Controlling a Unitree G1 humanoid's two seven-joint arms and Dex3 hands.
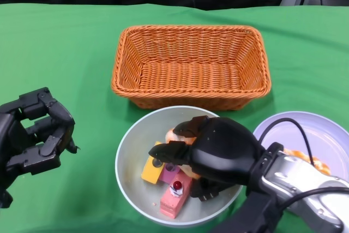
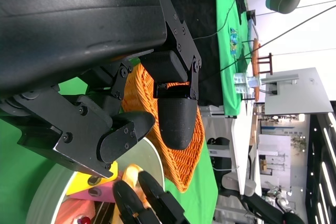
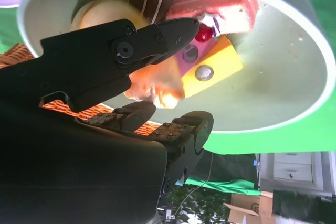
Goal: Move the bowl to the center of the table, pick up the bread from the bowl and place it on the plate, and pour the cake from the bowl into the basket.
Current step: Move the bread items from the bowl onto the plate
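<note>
The right hand [image 1: 210, 154] is reaching down into the bowl [image 1: 131, 145], and its black fingers [image 3: 173, 30] are still spread open over the bread [image 3: 152, 85]. The right wrist view is showing the soft orange-brown bread sitting between the fingers and touching them, so I am guessing the hand is about to pinch it, though it is not lifting it yet. The bread is lying right under the hand, on the side of the bowl nearest the basket [image 1: 191, 64]. I cannot tell which way its long side is pointing, because the hand is covering most of it. Just beside the fingers, pieces of cake [image 1: 174, 197] are lying in the bowl: a pink block with a red cherry on top and a yellow block. They are looking smooth and square. The bowl is round, pale and shiny. The plate [image 1: 327, 135] is waiting close by on the hand's outer side, pale purple and flat, with something orange on it. Past the bowl, the woven orange basket is sitting, long and bumpy. The left hand [image 1: 35, 135] is hanging well apart over the green cloth [image 1: 54, 53], fingers curling in and holding nothing. The right hand is much nearer the bread.
</note>
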